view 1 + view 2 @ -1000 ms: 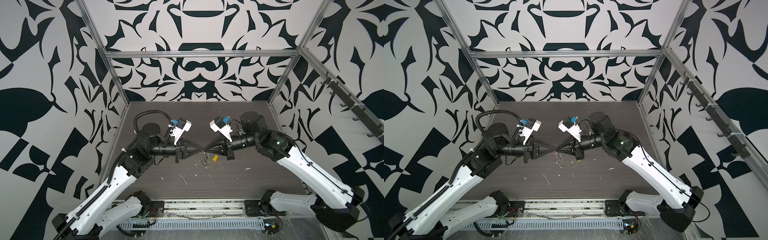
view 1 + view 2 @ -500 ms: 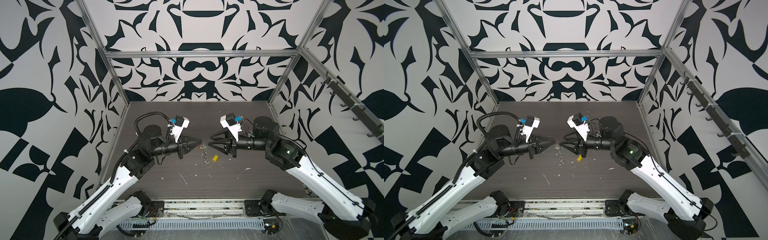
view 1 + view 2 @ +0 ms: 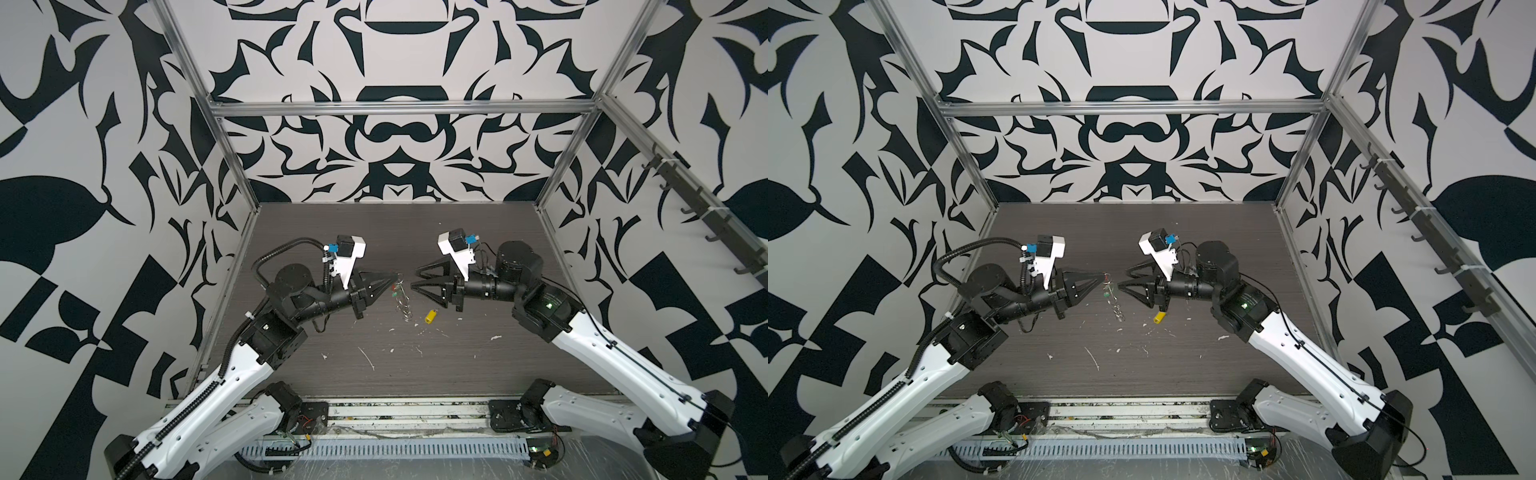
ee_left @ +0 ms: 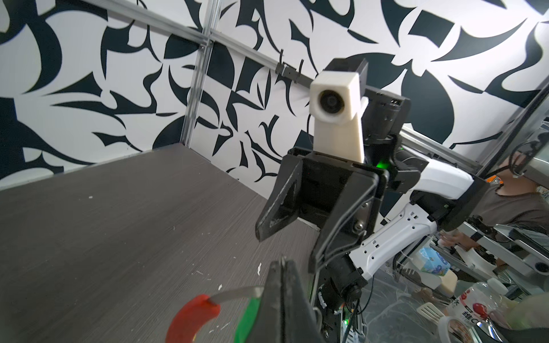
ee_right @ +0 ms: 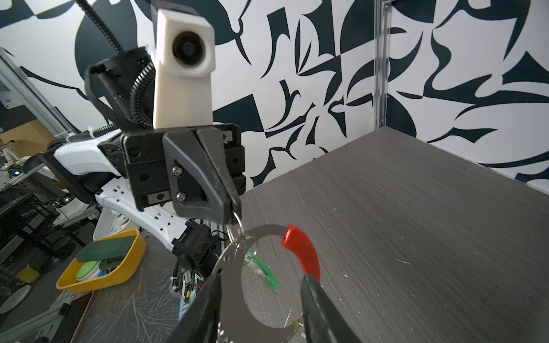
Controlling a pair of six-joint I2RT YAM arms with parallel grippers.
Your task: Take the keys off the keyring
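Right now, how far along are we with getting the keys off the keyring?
Done: the yellow key lies loose on the table, off the keyring. In hand: the left gripper is shut on the keyring, which dangles from it; the right gripper is open and empty. Left: the green key hangs on the keyring.

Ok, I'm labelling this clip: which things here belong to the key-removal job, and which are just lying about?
Job: grey metal keyring hoop with red sleeve, hanging from the shut left gripper; green-headed key on it; yellow-headed key on the table; open right gripper.
Lying about: white scraps; yellow plastic tray off the table.
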